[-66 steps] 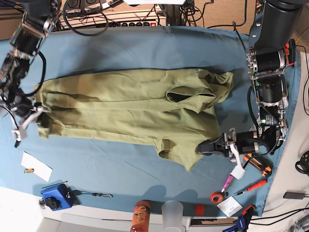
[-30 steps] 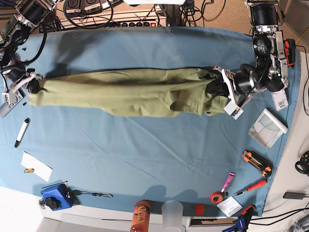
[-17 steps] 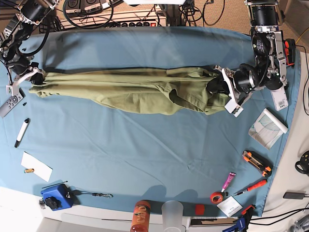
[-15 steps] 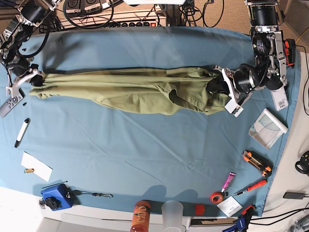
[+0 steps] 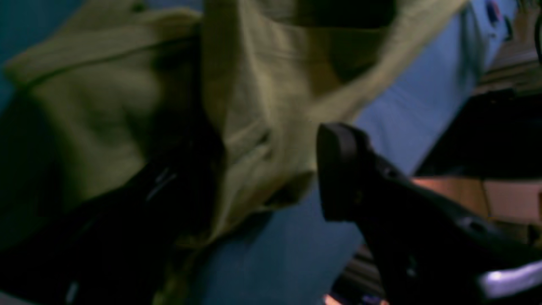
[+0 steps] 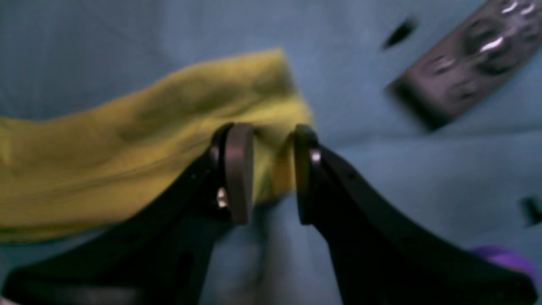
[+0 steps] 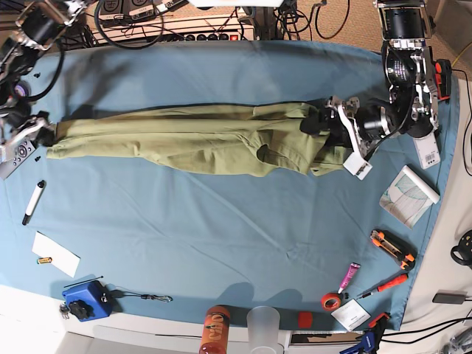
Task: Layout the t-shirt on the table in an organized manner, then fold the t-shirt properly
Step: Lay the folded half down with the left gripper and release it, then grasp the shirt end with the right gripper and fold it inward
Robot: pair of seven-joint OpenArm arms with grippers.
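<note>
From my remote seat, nearest me along the front edge of the light teal-blue cloth-covered surface [image 7: 221,243] stand an orange bottle [image 7: 215,330] with a printed label too small to read and a clear plastic cup [image 7: 263,327]. A blue box [image 7: 83,300] sits on the side of the right hand, a red-handled screwdriver [image 7: 385,285] on the side of the left hand. A white card [image 7: 56,253] and a white marker pen [image 7: 33,201] lie nearer me than the right hand; I can read no writing on either.

Farther back, the plain olive-green cotton t-shirt [image 7: 192,136] lies on the surface as a long narrow band, stretched between my two hands.

The left hand [image 5: 262,169] has its jaws spread wide, with the bunched end of the shirt lying between them, loose, not clamped. The right hand [image 6: 273,173] has its jaws parted, a corner of the shirt [image 6: 127,135] sitting in the gap. Beyond that hand lies a grey remote control [image 6: 461,63], its button markings blurred.
</note>
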